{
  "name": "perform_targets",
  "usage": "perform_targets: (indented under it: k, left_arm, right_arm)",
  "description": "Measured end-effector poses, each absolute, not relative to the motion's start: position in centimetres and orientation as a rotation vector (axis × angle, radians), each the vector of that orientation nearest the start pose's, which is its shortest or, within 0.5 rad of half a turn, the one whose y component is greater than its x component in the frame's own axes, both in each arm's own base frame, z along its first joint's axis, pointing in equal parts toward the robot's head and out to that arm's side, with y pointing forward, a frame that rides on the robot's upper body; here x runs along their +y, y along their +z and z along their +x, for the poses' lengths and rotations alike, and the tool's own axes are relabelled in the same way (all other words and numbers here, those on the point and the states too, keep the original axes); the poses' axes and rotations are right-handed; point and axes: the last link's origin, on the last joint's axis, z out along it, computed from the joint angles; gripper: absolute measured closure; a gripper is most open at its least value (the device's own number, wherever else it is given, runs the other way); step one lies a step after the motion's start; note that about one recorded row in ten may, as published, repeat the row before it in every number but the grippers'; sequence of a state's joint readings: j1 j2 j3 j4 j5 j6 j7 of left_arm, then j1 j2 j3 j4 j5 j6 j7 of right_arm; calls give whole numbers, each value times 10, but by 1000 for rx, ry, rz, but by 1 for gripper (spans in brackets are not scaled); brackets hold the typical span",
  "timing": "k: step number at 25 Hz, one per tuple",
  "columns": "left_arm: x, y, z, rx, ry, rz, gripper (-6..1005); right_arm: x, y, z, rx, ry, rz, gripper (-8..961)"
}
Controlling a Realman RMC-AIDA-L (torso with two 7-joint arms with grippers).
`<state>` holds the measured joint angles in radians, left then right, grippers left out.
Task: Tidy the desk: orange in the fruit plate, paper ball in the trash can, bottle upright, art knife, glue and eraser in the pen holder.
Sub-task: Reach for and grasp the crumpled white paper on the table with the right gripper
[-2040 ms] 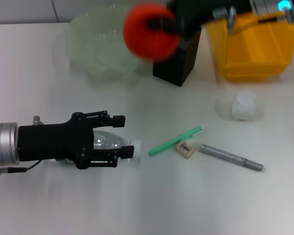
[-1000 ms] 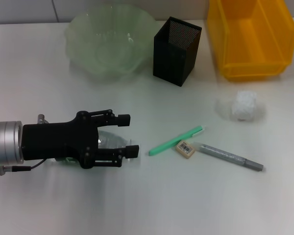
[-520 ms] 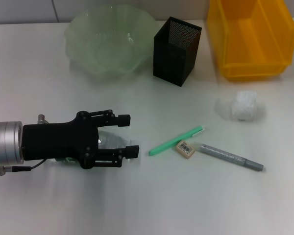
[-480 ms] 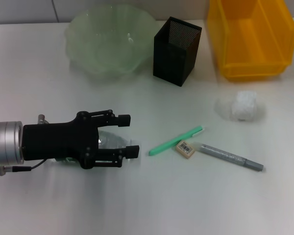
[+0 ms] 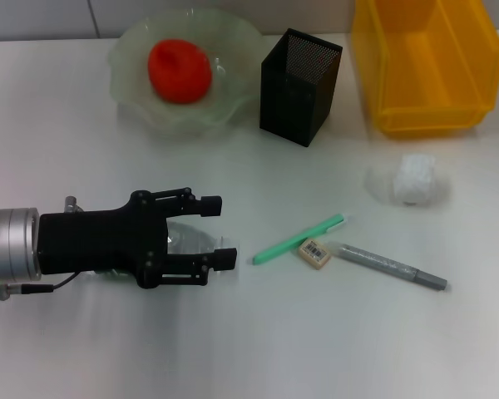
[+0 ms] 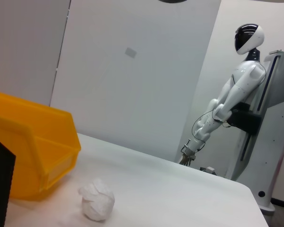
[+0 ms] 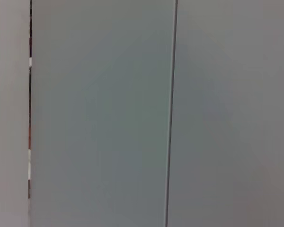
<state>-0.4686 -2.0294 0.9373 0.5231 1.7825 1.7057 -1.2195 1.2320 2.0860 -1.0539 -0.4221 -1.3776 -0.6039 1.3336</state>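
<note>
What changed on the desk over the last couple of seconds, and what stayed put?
The orange, carried above the desk by the right gripper two seconds ago, now lies in the fruit plate; that gripper has let go and left the view. The left gripper still hovers above the lying bottle, jaws apart. The paper ball, green art knife, eraser, glue and pen holder have not moved.

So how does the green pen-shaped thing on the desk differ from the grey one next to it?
The green stick is plain bright green, while the grey stick is speckled silver-grey. The green one slants up toward the pen holder; the grey one slants down and away from it. The green one looks a little shorter and slimmer than the grey one. Both lie flat on the desk, their near ends a small gap apart beside the eraser.
</note>
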Motion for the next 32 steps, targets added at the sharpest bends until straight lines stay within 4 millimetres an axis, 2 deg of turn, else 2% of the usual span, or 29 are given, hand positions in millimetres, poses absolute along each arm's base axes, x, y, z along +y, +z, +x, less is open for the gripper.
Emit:
perform_targets:
  k: [1, 5, 8, 9, 10, 12, 14, 15, 17, 23, 24, 25, 27, 28, 29, 30, 32]
  left_arm:
    - [286, -17, -258, -484, -907, -2911, 199]
    - [285, -17, -259, -486, -907, -2910, 199]
    - [285, -17, -259, -486, -906, -2909, 199]
    - [285, -17, -259, -486, -906, -2909, 199]
    - [285, -17, -259, -486, -906, -2909, 199]
    - [286, -17, -259, -485, -906, -2910, 199]
    - [286, -17, -259, -485, -906, -2910, 199]
    - [286, -17, -259, -485, -906, -2910, 199]
    - [286, -17, -259, -485, -906, -2910, 199]
    - [288, -18, -255, -474, -910, -2914, 199]
    - [288, -18, -255, -473, -911, -2914, 199]
    - [288, -18, -255, -473, -911, -2914, 199]
    - [288, -18, -254, -471, -913, -2914, 199]
    - [289, -18, -254, -469, -914, -2913, 199]
    - [289, -18, -254, -468, -914, -2913, 199]
    - [289, -18, -254, -466, -915, -2914, 199]
    - [289, -18, -254, -466, -915, -2914, 199]
  right_arm:
    - [509, -27, 1, 320, 798, -2294, 315]
    - [505, -23, 5, 344, 845, -2306, 315]
    - [496, -7, 11, 404, 967, -2334, 314]
    - [486, 8, 20, 432, 1047, -2360, 314]
    - [486, 8, 20, 432, 1047, -2360, 314]
    - [472, 22, 29, 442, 1098, -2405, 314]
    - [449, 43, 47, 454, 1124, -2482, 314]
    - [449, 43, 47, 454, 1124, -2482, 314]
    - [433, 56, 61, 464, 1111, -2536, 315]
    - [396, 82, 105, 513, 980, -2695, 314]
    - [386, 86, 123, 552, 903, -2747, 314]
    - [386, 86, 123, 552, 903, -2747, 314]
    - [380, 87, 139, 592, 794, -2795, 314]
    - [378, 85, 145, 611, 734, -2815, 314]
    - [373, 80, 158, 652, 599, -2856, 314]
    - [373, 80, 158, 652, 599, -2856, 314]
    - [370, 75, 171, 694, 454, -2880, 314]
